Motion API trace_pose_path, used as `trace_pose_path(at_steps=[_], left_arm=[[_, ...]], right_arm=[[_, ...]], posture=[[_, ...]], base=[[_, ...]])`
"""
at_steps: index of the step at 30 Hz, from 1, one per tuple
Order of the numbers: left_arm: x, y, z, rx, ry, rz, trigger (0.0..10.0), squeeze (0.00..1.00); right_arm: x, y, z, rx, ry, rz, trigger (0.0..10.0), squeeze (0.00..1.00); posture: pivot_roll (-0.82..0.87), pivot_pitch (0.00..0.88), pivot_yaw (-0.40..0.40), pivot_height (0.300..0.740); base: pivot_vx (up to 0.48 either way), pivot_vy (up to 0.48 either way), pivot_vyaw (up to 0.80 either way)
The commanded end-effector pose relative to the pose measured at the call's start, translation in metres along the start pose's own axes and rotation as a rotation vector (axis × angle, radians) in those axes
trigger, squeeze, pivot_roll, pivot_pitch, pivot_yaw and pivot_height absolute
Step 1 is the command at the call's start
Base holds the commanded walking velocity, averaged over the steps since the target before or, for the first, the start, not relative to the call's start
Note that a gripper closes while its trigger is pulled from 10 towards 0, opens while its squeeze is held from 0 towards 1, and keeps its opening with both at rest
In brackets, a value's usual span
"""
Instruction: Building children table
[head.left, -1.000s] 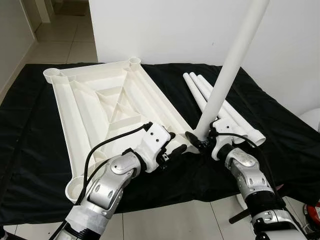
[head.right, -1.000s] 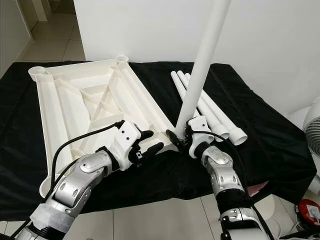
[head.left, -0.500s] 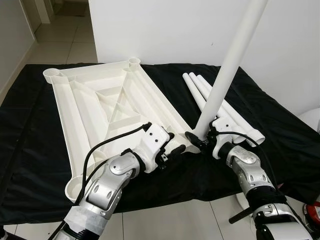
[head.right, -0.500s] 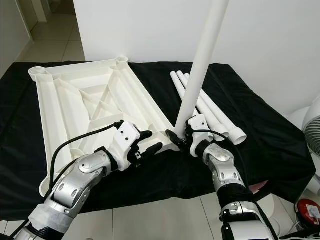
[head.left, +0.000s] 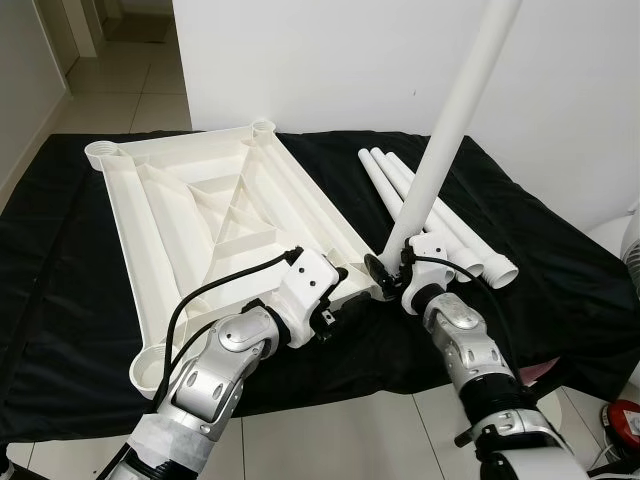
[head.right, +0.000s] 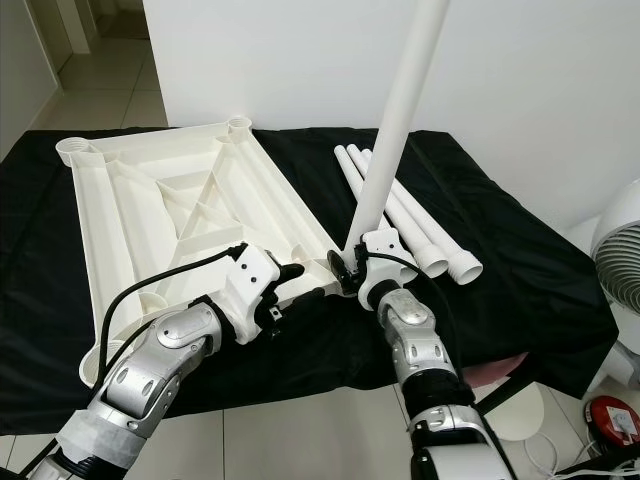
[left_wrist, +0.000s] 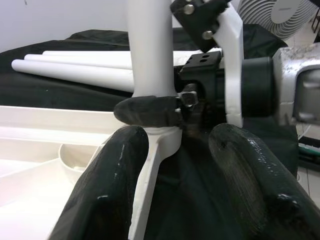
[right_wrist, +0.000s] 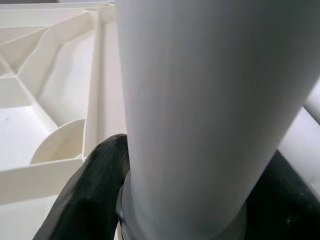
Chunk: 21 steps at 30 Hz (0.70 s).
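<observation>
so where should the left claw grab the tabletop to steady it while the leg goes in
On the near edge rim of the tabletop, beside the corner socket where the right claw holds the leg. Come from the robot's side, as the open left claw points: the upturned rim gives a thin wall to pinch.

You face a plain white wall (head.left: 300, 60); a black cloth (head.left: 560, 280) covers a table on the glossy pale tiled floor (head.left: 130, 80), and a white fan (head.right: 620, 240) stands on your right.
</observation>
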<state>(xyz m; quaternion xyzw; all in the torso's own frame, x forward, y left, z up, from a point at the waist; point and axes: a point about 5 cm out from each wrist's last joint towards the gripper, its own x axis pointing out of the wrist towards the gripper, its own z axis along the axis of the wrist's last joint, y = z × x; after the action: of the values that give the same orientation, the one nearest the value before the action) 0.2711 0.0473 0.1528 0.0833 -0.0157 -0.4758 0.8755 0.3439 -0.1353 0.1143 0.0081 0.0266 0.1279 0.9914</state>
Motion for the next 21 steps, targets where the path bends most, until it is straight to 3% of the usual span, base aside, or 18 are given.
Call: trace_pose_path(at_steps=[1,5,7,9,14,18,19,21], left_arm=[[0.001,-0.003,0.002,0.005,-0.001,-0.015,10.0,0.00],[0.000,-0.003,0.002,0.004,0.002,-0.017,10.0,0.00],[0.000,-0.004,0.002,0.003,0.003,-0.018,10.0,0.00],[0.001,-0.004,0.002,0.001,0.004,-0.017,10.0,0.00],[0.001,-0.005,0.002,0.000,0.002,-0.016,10.0,0.00],[0.000,-0.004,0.002,0.000,0.005,-0.011,10.0,0.00],[0.000,-0.004,0.002,0.000,0.006,-0.010,10.0,0.00],[0.000,-0.004,0.002,0.000,0.006,-0.010,10.0,0.00]], right_arm=[[-0.001,0.000,-0.008,0.047,0.045,-0.076,10.0,0.00],[0.001,0.006,-0.005,0.060,0.040,-0.189,10.0,0.00],[0.004,0.010,-0.002,0.082,0.039,-0.346,10.0,0.00],[0.005,0.015,0.001,0.100,0.034,-0.410,10.0,0.00],[0.009,0.025,0.010,0.130,-0.006,-0.363,10.0,0.00],[0.010,0.023,0.017,0.120,-0.057,-0.337,10.0,0.00],[0.010,0.022,0.019,0.119,-0.069,-0.342,10.0,1.00],[0.009,0.021,0.021,0.120,-0.081,-0.343,10.0,1.00]], posture=[[0.09,0.000,-0.059,0.740],[0.09,0.003,-0.061,0.740],[0.09,0.006,-0.062,0.740],[0.09,0.006,-0.062,0.740],[0.10,0.008,-0.064,0.740],[0.10,0.011,-0.068,0.740],[0.10,0.013,-0.067,0.740],[0.10,0.013,-0.067,0.740]], base=[[0.000,0.000,0.00],[0.000,0.000,0.00],[0.000,0.000,0.00],[0.000,0.000,0.00],[0.000,0.000,0.00],[0.000,0.000,0.00],[0.000,0.000,0.00],[0.000,0.000,0.00]])
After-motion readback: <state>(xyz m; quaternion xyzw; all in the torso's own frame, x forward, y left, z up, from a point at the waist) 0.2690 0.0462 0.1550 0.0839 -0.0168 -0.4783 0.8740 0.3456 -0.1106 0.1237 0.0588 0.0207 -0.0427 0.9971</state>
